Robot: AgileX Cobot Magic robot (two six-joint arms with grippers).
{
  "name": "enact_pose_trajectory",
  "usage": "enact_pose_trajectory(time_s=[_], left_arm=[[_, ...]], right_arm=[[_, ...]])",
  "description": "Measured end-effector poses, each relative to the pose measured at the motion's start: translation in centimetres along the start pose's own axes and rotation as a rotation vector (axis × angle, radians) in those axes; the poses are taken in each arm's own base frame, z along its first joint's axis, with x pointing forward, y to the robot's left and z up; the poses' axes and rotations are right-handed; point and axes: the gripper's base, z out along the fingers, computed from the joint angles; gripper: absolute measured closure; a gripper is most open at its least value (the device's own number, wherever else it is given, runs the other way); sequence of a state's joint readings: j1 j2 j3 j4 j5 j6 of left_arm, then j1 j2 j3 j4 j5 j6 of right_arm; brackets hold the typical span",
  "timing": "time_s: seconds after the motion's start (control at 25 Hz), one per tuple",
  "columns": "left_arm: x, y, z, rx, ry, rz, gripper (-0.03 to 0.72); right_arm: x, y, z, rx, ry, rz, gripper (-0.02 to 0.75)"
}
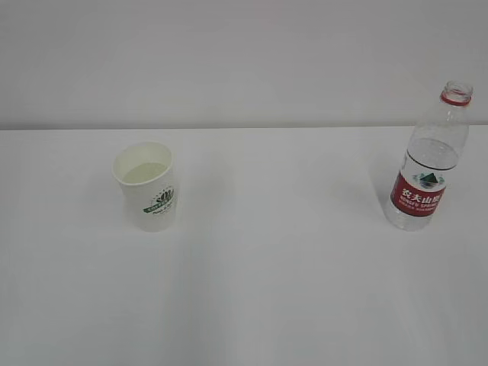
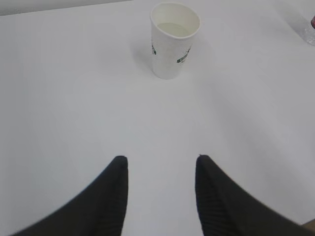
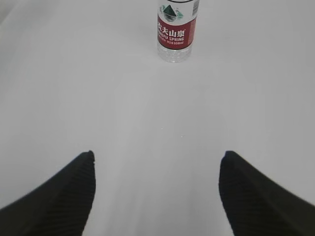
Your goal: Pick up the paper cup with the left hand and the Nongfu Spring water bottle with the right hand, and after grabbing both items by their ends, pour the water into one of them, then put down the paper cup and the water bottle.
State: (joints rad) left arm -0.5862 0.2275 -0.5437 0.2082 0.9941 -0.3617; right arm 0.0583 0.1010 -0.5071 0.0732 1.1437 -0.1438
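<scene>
Neither arm shows in the exterior view; each pincer appears only in its own wrist view, cut off at the bottom edge so that just two dark ribbed fingertips rise into the picture. The left hand's pincer [image 2: 160, 164] stands apart with nothing between its fingers, well short of the paper cup [image 2: 174, 39], which stands upright far up the frame. The right hand's pincer [image 3: 156, 160] gapes wider still, also empty, and the Nongfu Spring water bottle [image 3: 175, 34] ahead of it is cropped at the top edge — only the red label and ribbed base show there. In the exterior view the paper cup [image 1: 148, 185] stands on the left of the desk [image 1: 274, 282] and the Nongfu Spring water bottle [image 1: 429, 164] stands upright on the far right, well apart from it, its neck open with no cap and a red ring below the mouth. The water [image 1: 145, 172] in the cup reads as a pale greenish disc below the rim; how much is left in the bottle is hard to make out through the clear plastic. The cup's logo is too small to read. A sliver of the bottle at the right edge of the left wrist view is blurred. The desk is plain white and matte — behind it runs a bare pale wall [image 1: 229, 61], the seam between them a faint horizontal line.
</scene>
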Motion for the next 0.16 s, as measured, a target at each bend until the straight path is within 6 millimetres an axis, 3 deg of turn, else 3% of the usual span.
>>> enact_pose_trajectory(time_s=[0.16], left_arm=[[0.0, 0.0, 0.0, 0.0, 0.0, 0.0, 0.36]], right_arm=[[0.0, 0.0, 0.0, 0.0, 0.0, 0.0, 0.15]])
